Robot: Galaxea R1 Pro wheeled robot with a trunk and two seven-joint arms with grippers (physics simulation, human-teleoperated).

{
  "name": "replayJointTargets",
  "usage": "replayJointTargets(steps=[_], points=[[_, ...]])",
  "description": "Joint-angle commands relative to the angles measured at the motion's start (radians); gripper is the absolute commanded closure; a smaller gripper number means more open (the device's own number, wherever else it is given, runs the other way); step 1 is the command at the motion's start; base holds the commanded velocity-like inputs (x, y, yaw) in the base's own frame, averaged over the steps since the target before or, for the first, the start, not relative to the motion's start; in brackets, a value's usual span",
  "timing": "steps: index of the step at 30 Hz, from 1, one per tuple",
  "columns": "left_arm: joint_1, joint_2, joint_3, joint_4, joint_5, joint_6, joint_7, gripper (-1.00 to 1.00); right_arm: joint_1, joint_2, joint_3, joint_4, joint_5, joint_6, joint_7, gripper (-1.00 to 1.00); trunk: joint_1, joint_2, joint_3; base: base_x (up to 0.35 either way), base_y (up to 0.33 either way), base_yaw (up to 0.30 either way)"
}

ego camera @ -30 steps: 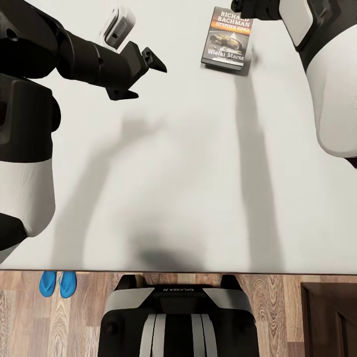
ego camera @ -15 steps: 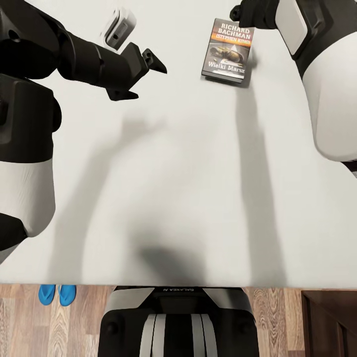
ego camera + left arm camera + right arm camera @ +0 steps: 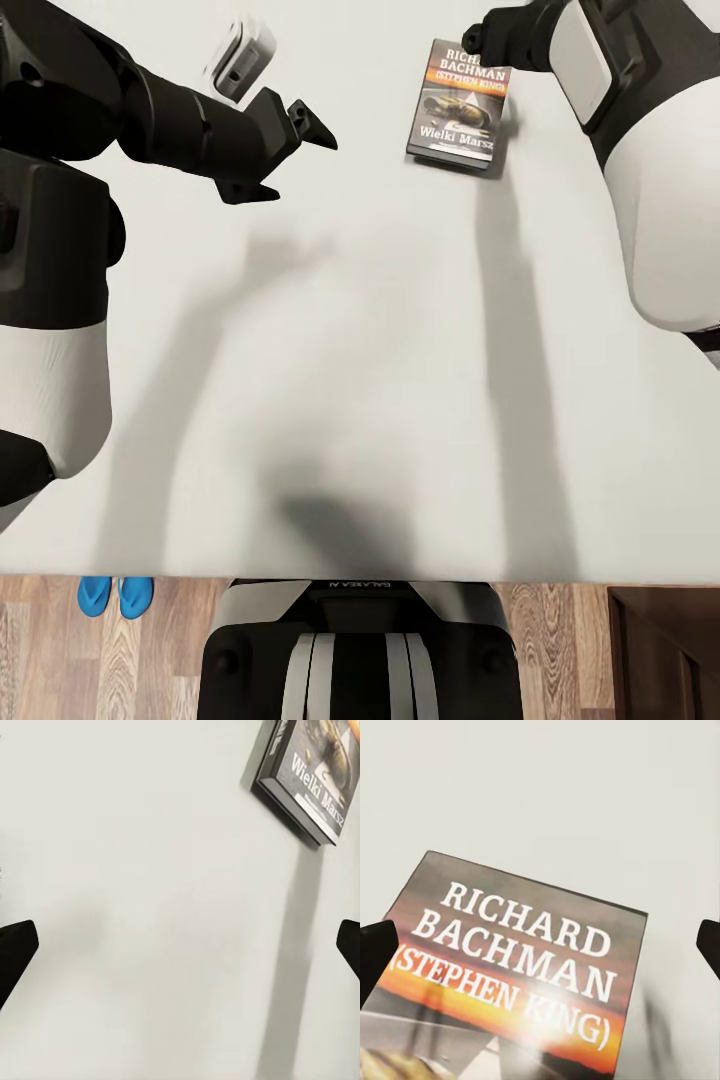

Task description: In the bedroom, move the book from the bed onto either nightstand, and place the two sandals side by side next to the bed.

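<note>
Both end effectors above bed (image 3: 360,380)

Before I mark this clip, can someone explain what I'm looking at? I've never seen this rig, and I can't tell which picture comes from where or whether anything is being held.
This is a simulated two-armed robot on wheels. The large picture looks down from its head over a bed with a pale mattress. The other two come from cameras near each gripper, looking along its fingers.

The left gripper hangs open above the mattress, holding nothing. The right gripper is over the top of the book; its dark fingers show wide apart at the picture's edges, so it is open and the book lies flat, not yet grasped.

A small white camera housing sits on the left wrist. The two blue sandals sit together on the wood floor by the bed's near edge.
</note>
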Motion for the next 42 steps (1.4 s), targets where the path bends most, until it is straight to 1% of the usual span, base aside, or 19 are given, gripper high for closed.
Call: replayJointTargets(steps=[1, 7, 14, 20, 42], points=[[-0.001, 0.001, -0.001, -0.001, 0.005, 0.008, 0.008, -1.00, 0.001, 0.001, -0.005, -0.001, 0.009, 0.003, 0.006, -1.00, 0.000, 0.000, 0.000, 0.007, 0.000, 0.000], [-0.001, -0.001, -0.001, -0.001, 0.005, 0.008, 0.008, -1.00, 0.005, 0.000, -0.005, 0.028, 0.009, -0.011, 0.005, -1.00, 0.000, 0.000, 0.000, 0.004, 0.000, 0.000], [0.000, -0.005, -0.002, -0.001, 0.005, 0.008, 0.008, -1.00, 0.004, 0.000, -0.003, 0.108, 0.009, -0.093, 0.004, -1.00, 0.000, 0.000, 0.000, 0.001, 0.000, 0.000], [0.000, -0.003, -0.002, 0.000, 0.006, 0.008, 0.007, -1.00, 0.004, -0.001, -0.002, 0.132, 0.009, -0.126, 0.005, -1.00, 0.000, 0.000, 0.000, 0.000, 0.000, 0.000], [0.012, -0.001, -0.002, 0.000, 0.005, 0.008, 0.008, -1.00, 0.020, -0.001, -0.002, 0.141, 0.009, -0.138, 0.006, -1.00, 0.000, 0.000, 0.000, 0.000, 0.000, 0.000]])
